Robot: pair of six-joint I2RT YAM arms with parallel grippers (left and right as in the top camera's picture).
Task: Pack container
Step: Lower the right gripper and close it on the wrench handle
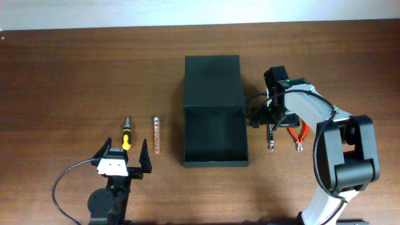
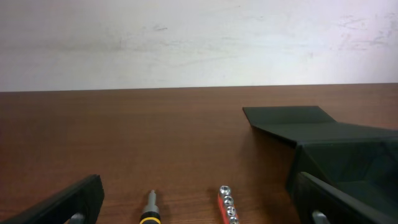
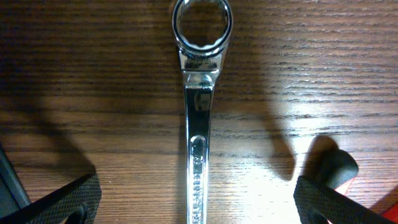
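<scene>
The black container (image 1: 215, 144) stands open mid-table, its flap lid (image 1: 212, 81) laid back; nothing shows inside it. The left wrist view also catches the container (image 2: 336, 149) to its right. My right gripper (image 1: 273, 123) hangs open just right of the box, straddling a chrome wrench (image 1: 271, 139) without touching it. In the right wrist view the wrench (image 3: 199, 124) runs up the middle between the spread fingers (image 3: 68, 199). My left gripper (image 1: 124, 164) is open near the front edge, in front of a yellow-and-black screwdriver (image 1: 126, 134) and a socket rail (image 1: 157, 134).
Red-handled pliers (image 1: 300, 134) lie just right of the wrench, and their dark tip (image 3: 336, 165) shows close to my right finger. The screwdriver (image 2: 151, 208) and socket rail (image 2: 227, 205) lie side by side between my left fingers' line of sight.
</scene>
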